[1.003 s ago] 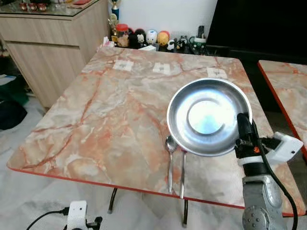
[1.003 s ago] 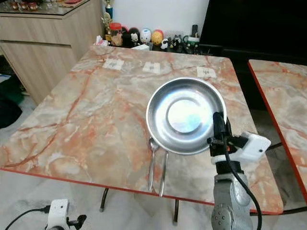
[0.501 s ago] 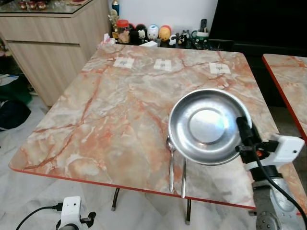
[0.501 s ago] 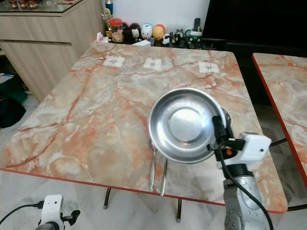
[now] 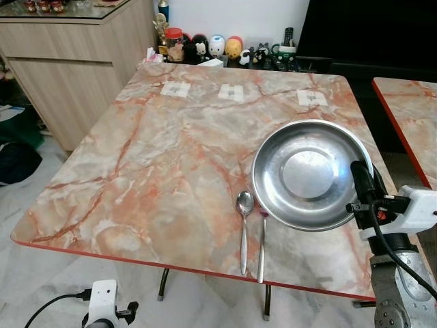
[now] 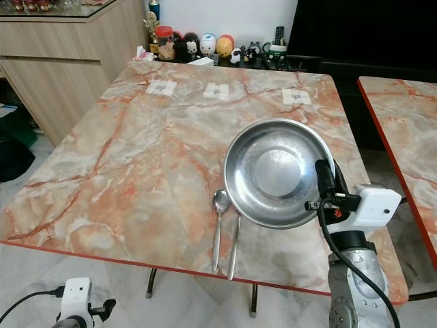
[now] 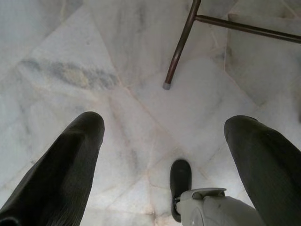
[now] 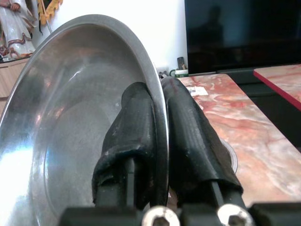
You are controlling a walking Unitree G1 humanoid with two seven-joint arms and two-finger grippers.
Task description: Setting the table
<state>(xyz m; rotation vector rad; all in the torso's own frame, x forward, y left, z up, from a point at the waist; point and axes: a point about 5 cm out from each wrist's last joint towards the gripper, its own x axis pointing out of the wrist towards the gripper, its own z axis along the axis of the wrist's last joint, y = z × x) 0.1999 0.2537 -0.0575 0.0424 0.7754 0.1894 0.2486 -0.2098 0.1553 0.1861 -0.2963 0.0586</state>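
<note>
A round steel plate hangs tilted over the near right part of the marble table. My right gripper is shut on the plate's right rim; in the right wrist view the rim sits pinched between the two black fingers. A spoon and a second slim utensil lie side by side near the front edge, just left of the plate. My left gripper hangs open low over the pale floor.
Small figurines and jars line the table's far edge, and paper tags lie near them. A wooden cabinet stands at the left. A second marble table is at the right, a dark screen behind.
My right gripper has carried the plate to the right, uncovering the spoon's bowl. The view also shifted slightly.
</note>
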